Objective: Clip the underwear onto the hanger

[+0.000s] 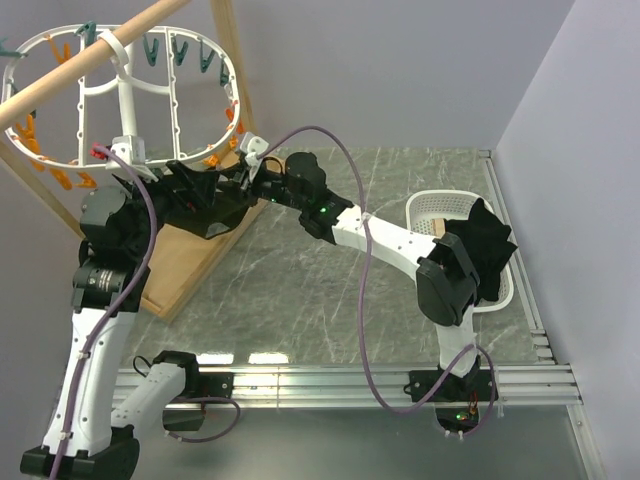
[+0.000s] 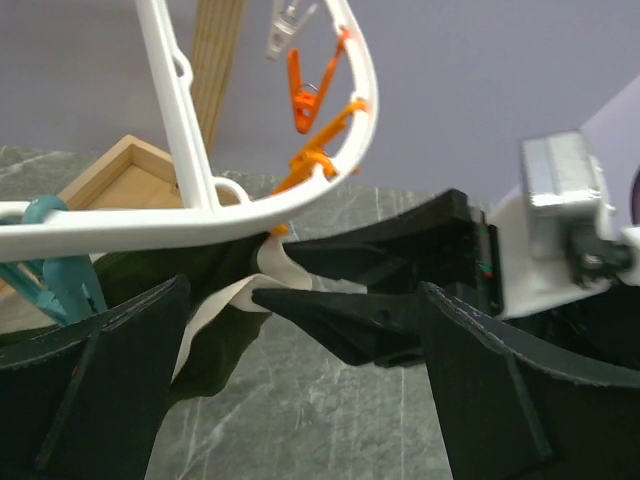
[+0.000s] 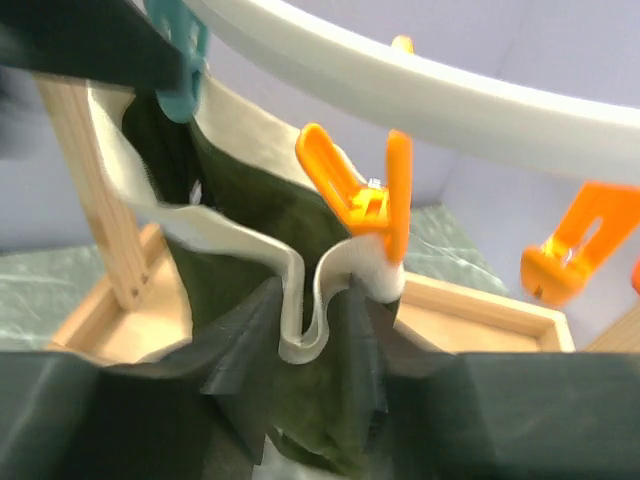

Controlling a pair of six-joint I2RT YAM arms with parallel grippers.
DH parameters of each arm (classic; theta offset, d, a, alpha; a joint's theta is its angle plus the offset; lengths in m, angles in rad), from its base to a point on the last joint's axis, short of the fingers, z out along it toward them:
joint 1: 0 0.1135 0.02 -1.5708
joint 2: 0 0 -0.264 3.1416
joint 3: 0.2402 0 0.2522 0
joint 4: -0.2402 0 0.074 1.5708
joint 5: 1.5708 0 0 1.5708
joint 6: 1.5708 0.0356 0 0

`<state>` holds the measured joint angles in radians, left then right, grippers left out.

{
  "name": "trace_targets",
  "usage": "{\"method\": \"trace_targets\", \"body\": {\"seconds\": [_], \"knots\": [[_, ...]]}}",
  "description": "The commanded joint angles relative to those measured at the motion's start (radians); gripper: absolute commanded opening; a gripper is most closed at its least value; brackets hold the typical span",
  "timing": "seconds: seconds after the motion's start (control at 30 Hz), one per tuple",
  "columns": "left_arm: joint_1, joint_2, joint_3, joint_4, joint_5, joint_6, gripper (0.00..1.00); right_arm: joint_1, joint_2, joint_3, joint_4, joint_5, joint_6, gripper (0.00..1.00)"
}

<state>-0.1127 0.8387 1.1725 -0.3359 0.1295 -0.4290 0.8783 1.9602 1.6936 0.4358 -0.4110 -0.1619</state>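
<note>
The white hanger (image 1: 232, 75) hangs from the pole at the top left. In the right wrist view, the olive-green underwear (image 3: 240, 220) hangs below the hanger (image 3: 420, 95). An orange clip (image 3: 375, 205) bites its pale band on one side and a teal clip (image 3: 180, 50) holds the other. My right gripper (image 3: 305, 310) is open a little, with a loose fold of the band between its fingers. My left gripper (image 2: 305, 290) is wide open and holds nothing. It faces the underwear (image 2: 215, 345) and the right gripper's fingers (image 2: 340, 320) under the hanger (image 2: 180, 225).
The wooden pole (image 1: 90, 60) carries the hanger, and its tray base (image 1: 190, 270) lies under both grippers. A white basket (image 1: 430, 205) with a black garment (image 1: 485, 250) sits at the right. Spare orange clips (image 2: 305, 95) dangle from the frame. A purple cable (image 1: 365, 290) loops over the right arm.
</note>
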Motion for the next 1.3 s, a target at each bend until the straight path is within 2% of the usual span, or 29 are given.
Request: {"method": "trace_targets", "body": {"seconds": [0.0, 0.1, 0.17, 0.3, 0.43, 0.57, 0.63, 0.67, 0.77, 0.9, 1.0, 1.13, 1.27], "knots": [[-0.001, -0.021, 0.059, -0.064, 0.084, 0.05, 0.99, -0.012, -0.081, -0.018, -0.052, 0.003, 0.033, 0.43], [-0.001, -0.02, 0.073, -0.164, 0.093, 0.081, 0.99, -0.016, -0.11, -0.055, -0.094, 0.027, 0.058, 0.56], [-0.001, -0.004, 0.101, -0.254, 0.096, 0.11, 0.99, -0.021, -0.155, -0.087, -0.111, 0.043, 0.073, 0.59], [-0.001, 0.039, 0.17, -0.409, 0.13, 0.179, 0.99, -0.041, -0.292, -0.202, -0.157, 0.061, 0.096, 0.71], [-0.001, -0.001, 0.13, -0.439, 0.186, 0.268, 0.99, -0.079, -0.449, -0.328, -0.209, 0.077, 0.111, 0.76], [-0.001, 0.002, 0.11, -0.514, 0.206, 0.328, 0.99, -0.139, -0.602, -0.423, -0.347, 0.081, 0.11, 0.79], [-0.001, -0.009, 0.05, -0.516, 0.196, 0.367, 0.99, -0.183, -0.731, -0.518, -0.406, 0.077, 0.117, 0.83], [-0.001, -0.009, 0.05, -0.509, 0.2, 0.381, 0.99, -0.202, -0.731, -0.544, -0.423, 0.077, 0.117, 0.84], [-0.001, 0.006, 0.0, -0.483, 0.228, 0.398, 0.99, -0.295, -0.868, -0.659, -0.482, 0.043, 0.137, 0.89], [-0.01, 0.046, -0.031, -0.424, 0.312, 0.378, 0.99, -0.465, -1.072, -0.788, -0.539, 0.009, 0.186, 0.91], [-0.047, 0.063, -0.034, -0.361, 0.314, 0.363, 0.99, -0.568, -1.19, -0.874, -0.559, 0.002, 0.182, 0.92], [-0.146, 0.109, -0.008, -0.342, 0.219, 0.362, 0.99, -0.674, -1.29, -0.943, -0.569, -0.04, 0.196, 0.95], [-0.182, 0.108, 0.001, -0.331, 0.167, 0.354, 0.99, -0.752, -1.34, -0.977, -0.568, -0.072, 0.222, 0.96]]}}
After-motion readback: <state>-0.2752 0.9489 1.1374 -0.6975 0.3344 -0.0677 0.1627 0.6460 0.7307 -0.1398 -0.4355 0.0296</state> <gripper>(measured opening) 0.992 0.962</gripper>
